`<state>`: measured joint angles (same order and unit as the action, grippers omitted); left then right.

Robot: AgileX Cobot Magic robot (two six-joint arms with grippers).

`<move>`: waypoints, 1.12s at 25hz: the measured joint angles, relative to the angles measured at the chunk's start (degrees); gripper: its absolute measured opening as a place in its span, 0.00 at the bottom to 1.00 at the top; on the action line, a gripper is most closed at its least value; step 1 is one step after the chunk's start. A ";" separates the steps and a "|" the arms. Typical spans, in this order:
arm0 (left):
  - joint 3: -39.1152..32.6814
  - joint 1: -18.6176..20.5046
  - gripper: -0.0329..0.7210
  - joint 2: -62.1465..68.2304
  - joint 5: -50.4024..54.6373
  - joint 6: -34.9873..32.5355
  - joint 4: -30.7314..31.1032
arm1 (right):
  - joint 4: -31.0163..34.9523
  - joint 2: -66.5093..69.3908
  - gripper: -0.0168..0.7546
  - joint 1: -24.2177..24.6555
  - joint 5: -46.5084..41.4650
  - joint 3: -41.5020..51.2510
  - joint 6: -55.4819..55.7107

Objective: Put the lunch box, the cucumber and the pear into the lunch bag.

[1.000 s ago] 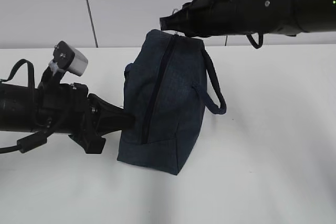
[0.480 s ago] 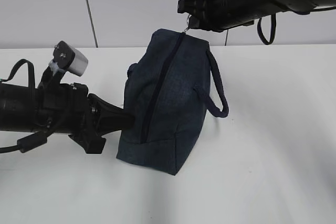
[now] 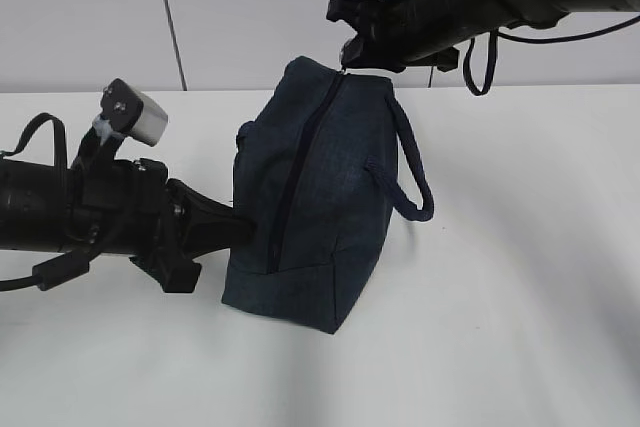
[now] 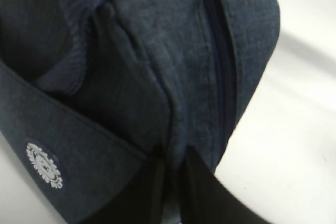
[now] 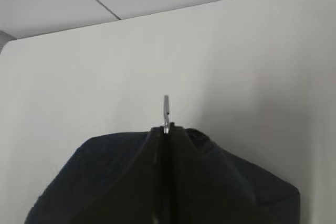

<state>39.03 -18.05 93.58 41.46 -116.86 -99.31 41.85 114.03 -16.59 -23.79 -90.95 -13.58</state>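
Dark navy fabric forms the lunch bag (image 3: 315, 197), which stands on the white table (image 3: 520, 277) with its long axis running from the near base up and away to its far top end. Its closed zipper (image 3: 298, 172) follows that line, and a padded loop handle (image 3: 405, 172) hangs on its right. A small white round logo (image 4: 44, 164) sits low on its side. The left gripper (image 4: 170, 182) is clenched on a fold of bag fabric at the zipper's lower end. The right gripper (image 5: 166, 129) is pinched on the metal ring pull (image 5: 166, 111) at the top end
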 joint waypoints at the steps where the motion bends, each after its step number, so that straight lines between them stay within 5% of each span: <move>1: 0.00 0.00 0.05 0.00 0.00 0.00 0.00 | 0.47 0.13 0.02 0.74 -0.27 -0.41 0.00; 28: 0.02 0.00 0.05 0.00 -0.16 0.00 0.00 | 19.89 11.50 0.02 9.84 -11.78 -8.25 -0.81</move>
<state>39.04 -18.05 93.58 41.30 -116.86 -99.31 61.74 125.53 -6.75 -35.56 -99.20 -14.39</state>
